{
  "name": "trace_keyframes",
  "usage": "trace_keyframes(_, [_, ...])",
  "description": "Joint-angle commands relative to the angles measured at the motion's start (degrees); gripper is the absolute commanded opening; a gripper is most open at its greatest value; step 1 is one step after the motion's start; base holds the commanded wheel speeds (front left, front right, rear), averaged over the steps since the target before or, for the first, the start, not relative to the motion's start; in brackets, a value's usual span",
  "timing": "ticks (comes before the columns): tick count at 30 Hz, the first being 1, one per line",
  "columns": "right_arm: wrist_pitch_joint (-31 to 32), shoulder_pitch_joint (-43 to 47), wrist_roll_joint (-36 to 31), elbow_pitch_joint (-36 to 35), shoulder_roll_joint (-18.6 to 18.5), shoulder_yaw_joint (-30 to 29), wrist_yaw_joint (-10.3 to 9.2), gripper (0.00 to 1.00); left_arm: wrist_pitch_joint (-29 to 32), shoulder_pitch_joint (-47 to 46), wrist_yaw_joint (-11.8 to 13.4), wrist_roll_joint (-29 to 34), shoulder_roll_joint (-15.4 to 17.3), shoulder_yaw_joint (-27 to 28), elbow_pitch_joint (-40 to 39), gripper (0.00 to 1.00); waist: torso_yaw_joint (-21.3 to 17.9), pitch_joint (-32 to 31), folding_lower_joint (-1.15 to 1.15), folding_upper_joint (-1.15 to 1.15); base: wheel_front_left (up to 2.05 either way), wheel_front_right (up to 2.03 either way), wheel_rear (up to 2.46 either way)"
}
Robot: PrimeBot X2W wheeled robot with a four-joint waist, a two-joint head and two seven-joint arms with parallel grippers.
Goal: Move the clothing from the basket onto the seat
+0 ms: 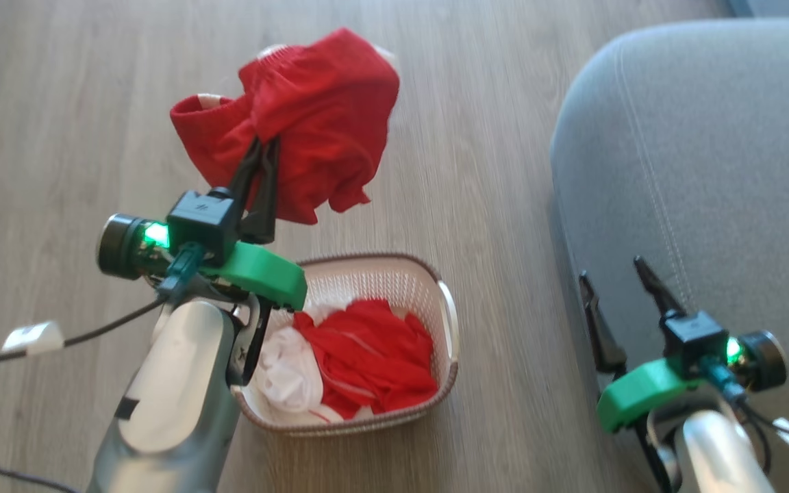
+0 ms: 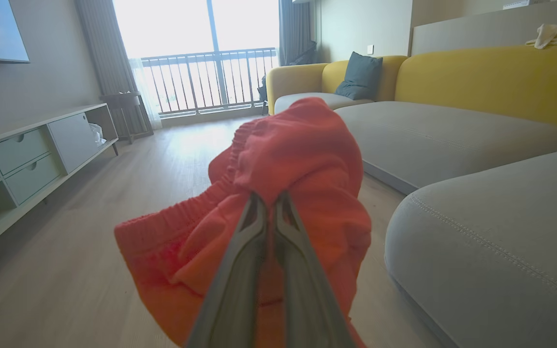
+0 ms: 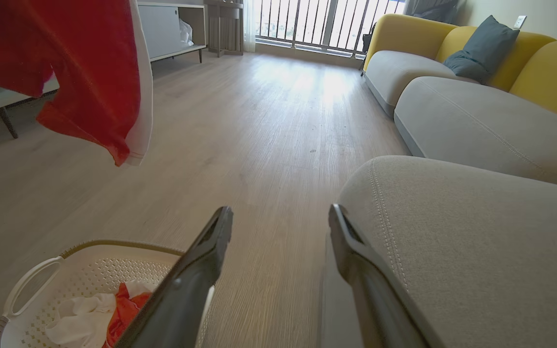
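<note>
Clamps a red garment [image 1: 319, 116] in the left end effector [image 1: 264, 145], raised clear of the basket [image 1: 451, 322] of clothing [image 1: 367, 356]; holds the right end effector [image 1: 610, 268] apart and empty at the seat [image 1: 709, 137] edge.

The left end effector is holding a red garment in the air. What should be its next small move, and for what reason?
Probably carry the left end effector toward the robot's right until the red garment hangs over the seat. The end effector is shut on it above the floor, beyond the basket, and the seat lies apart to the right.
</note>
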Motion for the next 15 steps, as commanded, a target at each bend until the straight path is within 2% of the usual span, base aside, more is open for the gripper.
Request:
trace_keyframes(1, [0.0, 0.3, -0.6, -1.5, -0.3, 1.8, 0.37, 1.00, -0.6, -1.0, -0.1, 0.3, 0.4, 2.6, -4.1, 0.00, 1.0, -2.9, 0.01, 0.00, 0.00, 0.00, 0.00])
trace_keyframes(8, [0.0, 3.0, -0.3, -2.6, -1.2, 3.6, 0.37, 1.00, -0.6, 0.5, -0.2, 0.4, -0.2, 3.6, -13.3, 0.00, 1.0, -6.1, 0.01, 0.00, 0.00, 0.00, 0.00])
trace_keyframes(15, [0.0, 4.8, 0.4, -4.5, -1.5, 3.3, 0.37, 1.00, -0.6, 2.7, -1.3, 0.2, -0.4, 1.1, -19.1, 0.00, 1.4, -7.3, 0.01, 0.00, 0.00, 0.00, 0.00])
